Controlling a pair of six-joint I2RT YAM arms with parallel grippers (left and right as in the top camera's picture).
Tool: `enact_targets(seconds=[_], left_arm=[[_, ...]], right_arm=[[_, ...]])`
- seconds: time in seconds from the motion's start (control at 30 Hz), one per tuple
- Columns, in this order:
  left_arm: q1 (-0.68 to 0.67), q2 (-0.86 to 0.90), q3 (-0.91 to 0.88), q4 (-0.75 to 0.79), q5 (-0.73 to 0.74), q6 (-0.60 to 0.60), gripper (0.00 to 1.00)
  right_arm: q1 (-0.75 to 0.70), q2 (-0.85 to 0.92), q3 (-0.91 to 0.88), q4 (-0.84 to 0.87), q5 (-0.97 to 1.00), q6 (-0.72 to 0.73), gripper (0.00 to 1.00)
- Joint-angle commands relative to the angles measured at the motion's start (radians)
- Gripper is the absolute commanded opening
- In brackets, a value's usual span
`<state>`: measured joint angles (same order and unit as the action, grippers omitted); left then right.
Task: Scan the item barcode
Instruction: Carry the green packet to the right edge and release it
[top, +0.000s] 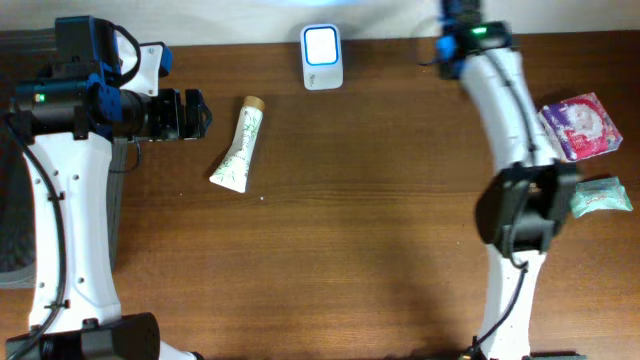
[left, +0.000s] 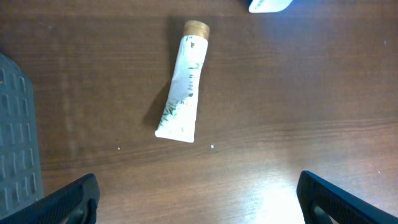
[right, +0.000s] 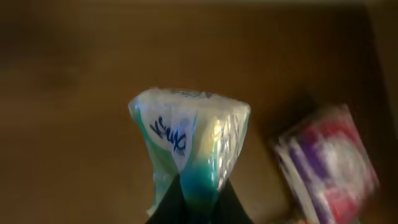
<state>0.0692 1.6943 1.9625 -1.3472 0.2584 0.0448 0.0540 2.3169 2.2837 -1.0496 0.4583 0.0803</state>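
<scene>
The item in hand is a teal and white plastic packet (right: 189, 140) with blue lettering. My right gripper (right: 198, 186) is shut on its lower end and holds it above the table. From overhead another teal packet (top: 602, 197) shows at the right edge, beside the right arm (top: 572, 198). The white barcode scanner (top: 322, 57), its blue-lit face up, stands at the back centre. My left gripper (top: 190, 113) hovers open at the far left, nothing between its fingers (left: 68, 202). A white tube (left: 183, 87) with a tan cap lies ahead of it.
A pink and purple packet (top: 582, 127) lies at the right, close beside the other teal packet (right: 329, 162). The white tube (top: 238, 145) lies left of centre on the brown wooden table (top: 380, 230). A grey ribbed bin (left: 15, 137) sits at the left edge.
</scene>
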Motion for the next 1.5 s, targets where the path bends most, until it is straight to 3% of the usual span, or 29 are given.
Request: enact_targets(seconds=[0.0, 0.17, 0.23, 0.27, 0.33, 0.4, 0.7, 0.9, 1.17, 1.47], left_arm=[[-0.001, 0.001, 0.003, -0.001, 0.011, 0.001, 0.99], [-0.001, 0.001, 0.003, -0.001, 0.011, 0.001, 0.99], [-0.001, 0.001, 0.003, -0.001, 0.011, 0.001, 0.99], [-0.001, 0.001, 0.003, -0.001, 0.011, 0.001, 0.99], [-0.001, 0.001, 0.003, -0.001, 0.011, 0.001, 0.99], [-0.001, 0.001, 0.003, -0.001, 0.011, 0.001, 0.99], [-0.001, 0.001, 0.003, -0.001, 0.011, 0.001, 0.99], [-0.001, 0.001, 0.003, -0.001, 0.011, 0.001, 0.99], [-0.001, 0.001, 0.003, -0.001, 0.011, 0.001, 0.99], [-0.001, 0.001, 0.003, -0.001, 0.011, 0.001, 0.99]], right_arm=[[-0.1, -0.005, -0.004, -0.148, -0.045, 0.097, 0.04], [-0.263, -0.004, -0.087, -0.257, -0.207, 0.097, 0.04], [-0.288, -0.004, -0.124, -0.255, -0.219, 0.097, 0.09], [-0.312, -0.004, -0.161, -0.243, -0.216, 0.097, 0.2], [-0.335, -0.004, -0.191, -0.238, -0.216, 0.097, 0.5], [-0.342, -0.005, -0.196, -0.259, -0.224, 0.098, 0.99], [-0.28, -0.179, -0.195, -0.325, -0.384, 0.146, 0.99], [-0.12, -0.444, -0.195, -0.354, -0.37, 0.138, 0.99], [0.082, -0.624, -0.195, -0.496, -0.369, 0.081, 0.99], [0.111, -0.815, -0.195, -0.537, -0.443, 0.001, 0.99]])
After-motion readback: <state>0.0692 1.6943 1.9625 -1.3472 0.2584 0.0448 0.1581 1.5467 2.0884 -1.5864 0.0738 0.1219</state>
